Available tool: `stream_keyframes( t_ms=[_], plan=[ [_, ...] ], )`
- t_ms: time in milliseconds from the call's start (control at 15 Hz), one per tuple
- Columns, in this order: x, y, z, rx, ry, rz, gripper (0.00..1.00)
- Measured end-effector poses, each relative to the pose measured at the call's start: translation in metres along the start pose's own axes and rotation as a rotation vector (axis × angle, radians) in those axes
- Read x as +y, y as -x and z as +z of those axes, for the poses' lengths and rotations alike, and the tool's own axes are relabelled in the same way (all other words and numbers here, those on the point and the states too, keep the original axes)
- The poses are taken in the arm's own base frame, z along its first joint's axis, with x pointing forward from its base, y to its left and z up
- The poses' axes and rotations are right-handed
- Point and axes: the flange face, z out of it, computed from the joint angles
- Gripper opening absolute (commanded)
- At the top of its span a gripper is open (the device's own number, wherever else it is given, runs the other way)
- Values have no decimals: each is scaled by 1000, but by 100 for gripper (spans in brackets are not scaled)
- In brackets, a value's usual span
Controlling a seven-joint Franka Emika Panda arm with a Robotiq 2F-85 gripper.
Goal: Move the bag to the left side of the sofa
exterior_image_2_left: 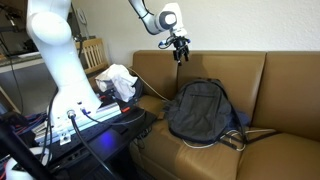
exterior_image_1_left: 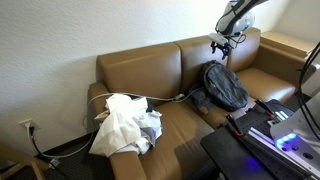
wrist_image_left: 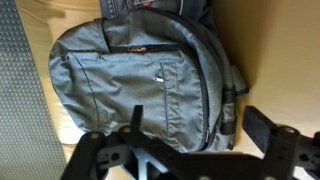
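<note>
The bag is a grey backpack [exterior_image_1_left: 224, 86] propped against the backrest of the brown leather sofa [exterior_image_1_left: 140, 65]; it shows in both exterior views [exterior_image_2_left: 200, 112] and fills the wrist view [wrist_image_left: 140, 80]. My gripper [exterior_image_1_left: 221, 43] hovers in the air above the bag's top, near the backrest's upper edge [exterior_image_2_left: 180, 47]. In the wrist view its two fingers [wrist_image_left: 195, 125] stand wide apart with nothing between them, looking down on the bag.
A heap of white cloth [exterior_image_1_left: 125, 122] lies on the sofa's other seat [exterior_image_2_left: 118, 80], with a cable [exterior_image_1_left: 165, 98] running along the cushions. A dark table with electronics [exterior_image_1_left: 265, 135] stands in front of the sofa. A wooden side table [exterior_image_1_left: 290, 45] sits beyond the sofa's arm.
</note>
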Motion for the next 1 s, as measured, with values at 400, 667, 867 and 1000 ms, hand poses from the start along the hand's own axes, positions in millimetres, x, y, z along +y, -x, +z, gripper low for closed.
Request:
stream_keyframes(
  t_ms=[400, 667, 867, 1000],
  plan=[
    [3, -1, -3, 10, 40, -128, 100],
    [-11, -13, 48, 66, 131, -209, 100],
    [-40, -24, 78, 130, 141, -171, 100],
    [-61, -22, 94, 140, 133, -137, 100]
  ],
)
